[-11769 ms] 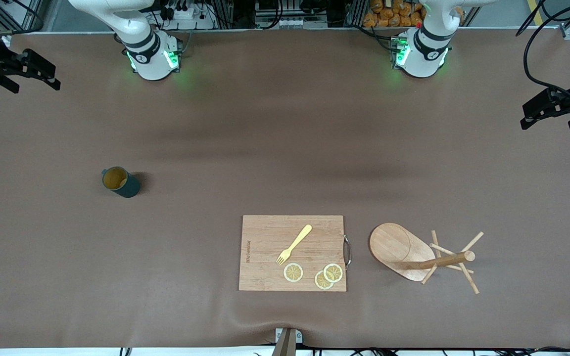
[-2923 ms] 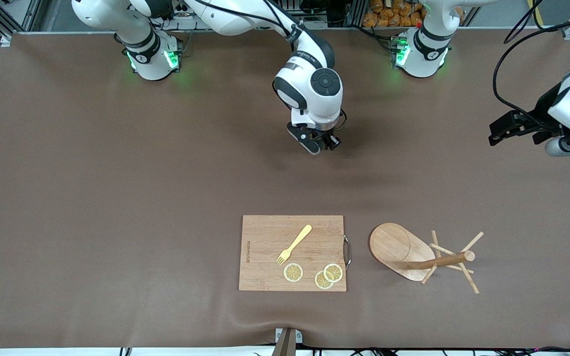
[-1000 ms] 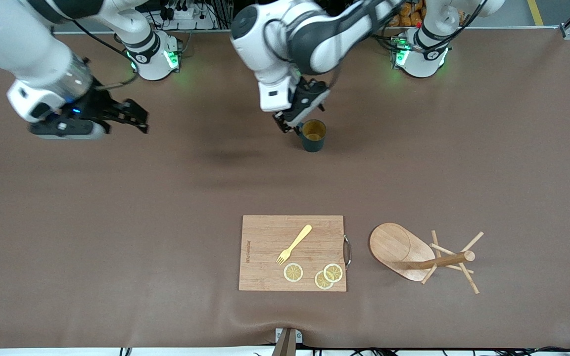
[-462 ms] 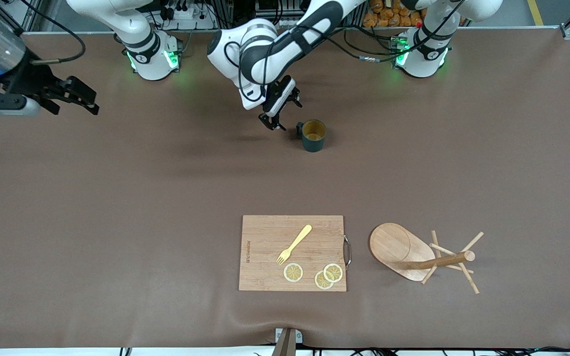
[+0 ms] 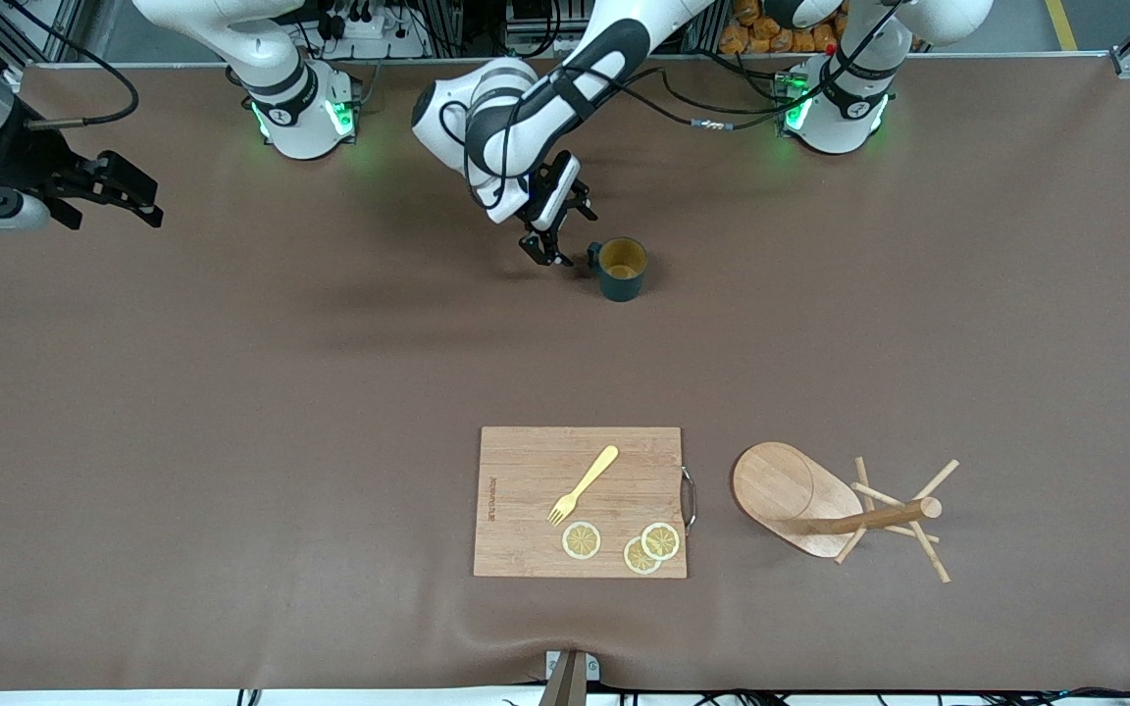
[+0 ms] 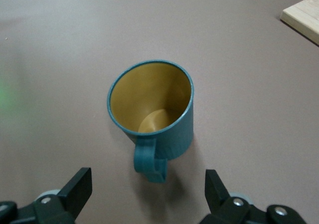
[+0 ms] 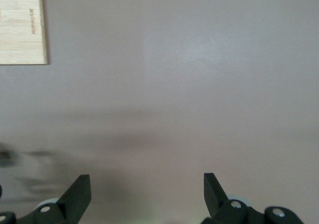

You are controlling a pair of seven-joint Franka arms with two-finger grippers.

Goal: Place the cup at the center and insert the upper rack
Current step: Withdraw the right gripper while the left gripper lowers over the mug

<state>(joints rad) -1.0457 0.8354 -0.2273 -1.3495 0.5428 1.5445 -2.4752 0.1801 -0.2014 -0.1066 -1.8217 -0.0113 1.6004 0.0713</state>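
At the right arm's end of the worktop (image 5: 231,412), the right claw (image 5: 128,189) waits spread wide over bare mat, nothing between its fingers. Near the middle of the top, toward the robot bases, the left claw (image 5: 553,235) hangs just beside the cup (image 5: 621,269), fingers spread, pinching nothing; the wrist view puts the cup's loop handle (image 6: 151,160) pointing between the two fingers (image 6: 77,190).

Cup stands upright, open mouth up, apart from everything else. You should expect it light, rigid and hard, and the smooth wall probably gives only modest friction. Take it across the handle or pinch the rim wall; the handle looks the easier target from this approach.

Nearer the camera sits the cutting board (image 5: 526,461) with a yellow fork (image 5: 584,483) and lemon slices (image 5: 582,539) on it. Beside it, toward the left arm's end, the mug tree (image 5: 835,510) stands, oval base (image 5: 781,490) flat on the mat, post (image 5: 879,516) upright, thin pegs (image 5: 928,559) sticking out. Judge it light but awkward: stiff post is your hold, pegs look snappable, avoid them.

Surface is a brown mat, slightly rippled at the camera edge, probably grippy. Plenty of open room around the cup.
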